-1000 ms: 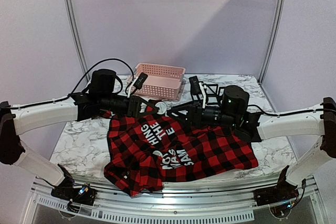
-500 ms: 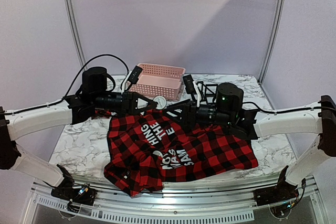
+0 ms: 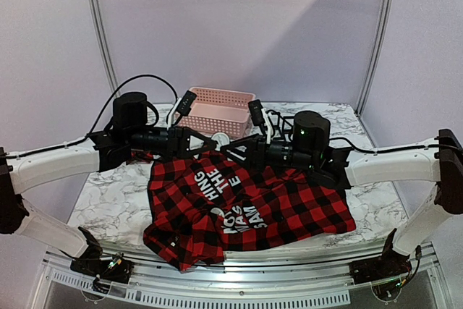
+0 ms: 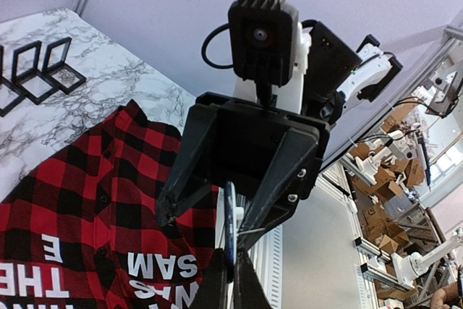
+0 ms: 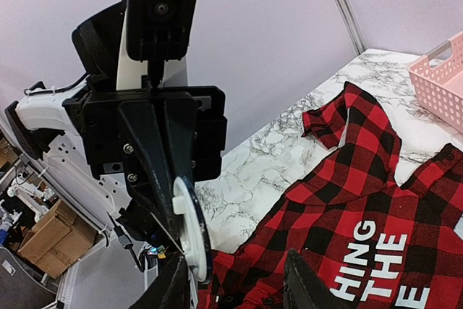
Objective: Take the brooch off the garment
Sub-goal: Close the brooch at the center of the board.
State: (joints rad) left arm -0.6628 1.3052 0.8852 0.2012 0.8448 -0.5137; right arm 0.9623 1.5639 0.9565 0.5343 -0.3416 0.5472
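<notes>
Your left end effector (image 4: 231,280): clamped shut on the round white disc brooch (image 5: 189,233), held seemingly clear of the red-and-black plaid flannel shirt (image 3: 275,200) on the marble counter (image 3: 116,193). Right end effector (image 5: 239,284): part-open, empty, facing it. Removal looks near done; next, close the right end effector in on the brooch.

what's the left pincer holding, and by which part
The brooch, a round white disc, pinched by its rim in the shut left pincer.
</notes>
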